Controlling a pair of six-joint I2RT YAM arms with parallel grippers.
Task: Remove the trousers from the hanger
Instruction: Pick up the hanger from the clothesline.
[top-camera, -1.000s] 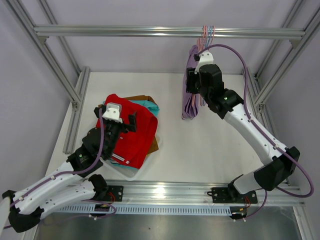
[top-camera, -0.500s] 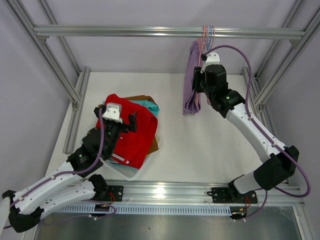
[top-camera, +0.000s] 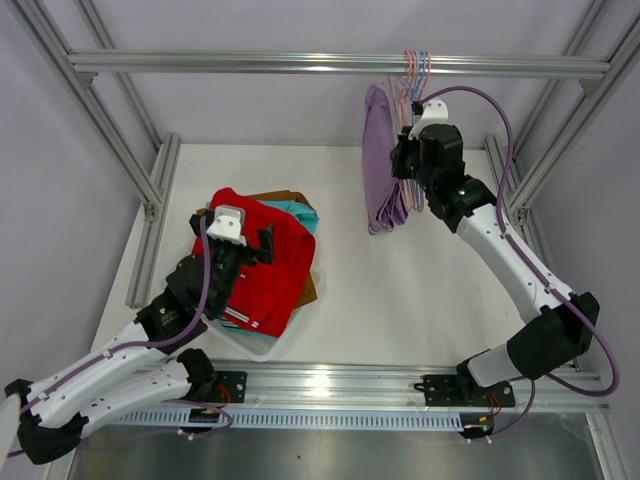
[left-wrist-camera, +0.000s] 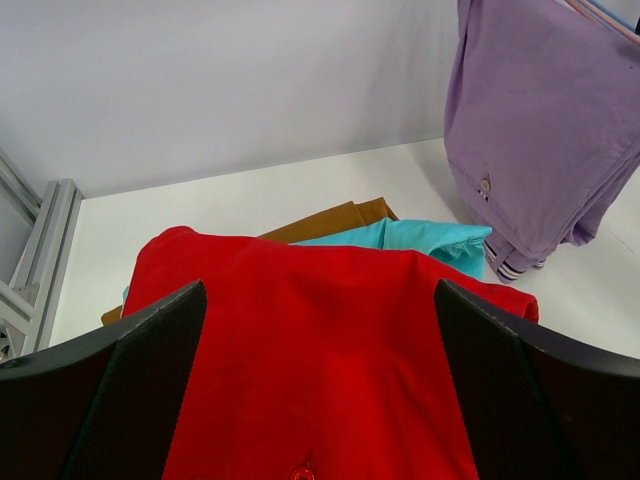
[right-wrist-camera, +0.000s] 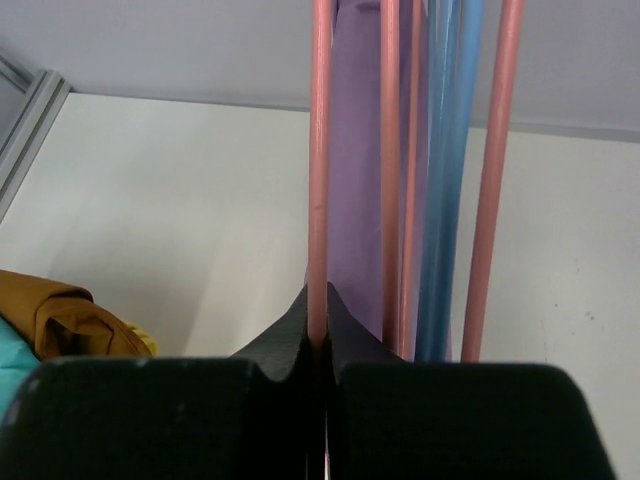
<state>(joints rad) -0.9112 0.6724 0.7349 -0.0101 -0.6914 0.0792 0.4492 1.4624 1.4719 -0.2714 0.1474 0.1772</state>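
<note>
The lilac trousers hang folded from the hangers on the top rail. Their long axis runs down from the rail toward the table. The striped waistband end points downward, as the left wrist view shows. In the overhead view the cloth bows out to the left in a shallow arc.

The right gripper sits just beside the trousers, on their right. Its wrist camera shows the fingers pressed together on one pink hanger. The lilac cloth hangs right behind that wire, and more pink and blue hanger wires stand to its right.

The red trousers top a pile on the left of the table, with the teal trousers and brown trousers sticking out at the far side. The left gripper hovers over the red cloth with its jaws spread wide, holding nothing. It is well apart from the hanging pair.

A second ago the right gripper's jaws stood about half open and further left, against the cloth. Now they have moved right and clamped onto the wire, and the trousers, which hung straight, bulge leftward. The left arm and the pile have not moved
</note>
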